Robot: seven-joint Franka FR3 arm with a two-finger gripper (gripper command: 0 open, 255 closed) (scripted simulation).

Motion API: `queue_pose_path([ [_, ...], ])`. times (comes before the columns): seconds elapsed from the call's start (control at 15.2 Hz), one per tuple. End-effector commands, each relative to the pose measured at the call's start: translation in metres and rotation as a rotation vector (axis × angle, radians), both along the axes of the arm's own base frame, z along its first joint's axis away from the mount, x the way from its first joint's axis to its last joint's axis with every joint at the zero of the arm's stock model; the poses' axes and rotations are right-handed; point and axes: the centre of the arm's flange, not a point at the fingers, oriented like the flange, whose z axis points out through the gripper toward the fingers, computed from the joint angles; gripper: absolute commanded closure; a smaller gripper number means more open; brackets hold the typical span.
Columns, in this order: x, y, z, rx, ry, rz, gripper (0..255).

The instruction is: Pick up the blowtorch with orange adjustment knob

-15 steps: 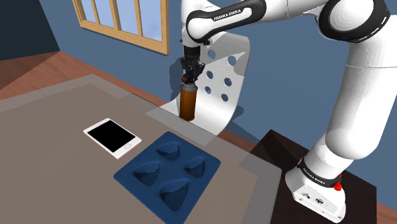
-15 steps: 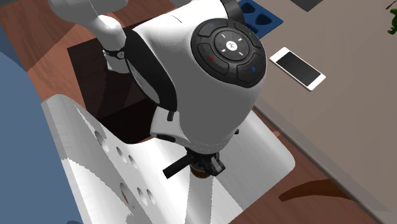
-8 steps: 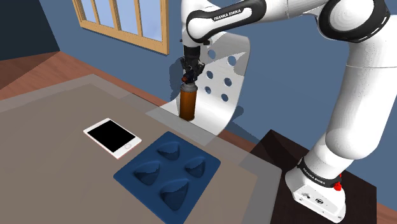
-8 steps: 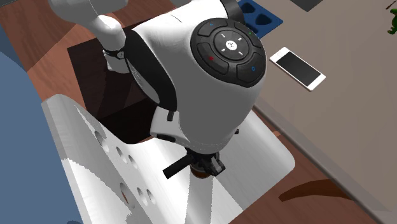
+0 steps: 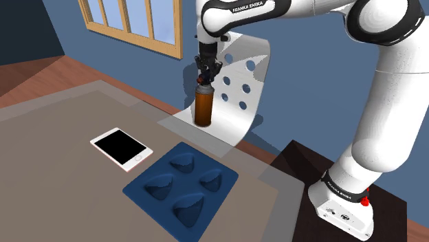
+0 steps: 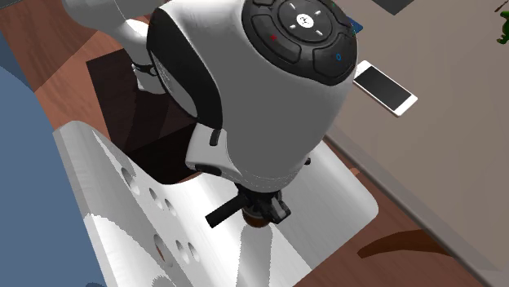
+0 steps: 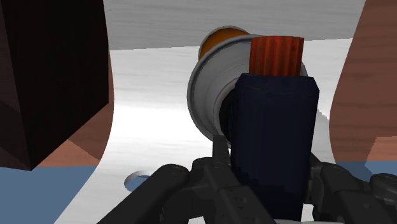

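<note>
Now: a white curved perforated panel (image 5: 234,120) stands beyond the grey worktop's far edge. The blowtorch (image 5: 203,108) stands upright over the panel's flat base, directly beneath the end effector (image 5: 206,72). Its fingers are clamped on the dark blue head, and the orange knob (image 7: 275,56) projects from that head.

End effector (image 5: 205,77) gripping upright brown blowtorch (image 5: 203,110), phone (image 5: 122,149), blue tray (image 5: 184,180)

Links (image 5: 385,103): mine are white, smooth, rounded shells.
Joints (image 5: 381,17): dark bands between my white shells.
Lettering (image 5: 242,8): white "FRANKA EMIKA" on a black band.
Wrist cap (image 6: 303,24): dark round button pad, one red dot, one blue.
Base (image 5: 342,203): white, with a small red part.
Gripper (image 5: 205,74): all black.
</note>
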Motion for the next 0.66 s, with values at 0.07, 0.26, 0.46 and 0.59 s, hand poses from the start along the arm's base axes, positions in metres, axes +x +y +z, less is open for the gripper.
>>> queue_pose_path([
  [0.07, 0.000, 0.000, 0.018, 0.000, -0.002, 0.000, 255],
  [0.26, 0.000, 0.000, 0.034, 0.000, -0.002, 0.000, 255],
  [0.46, 0.000, 0.000, 0.050, 0.000, -0.002, 0.000, 255],
  [0.59, 0.000, 0.000, 0.051, 0.000, -0.002, 0.000, 255],
])
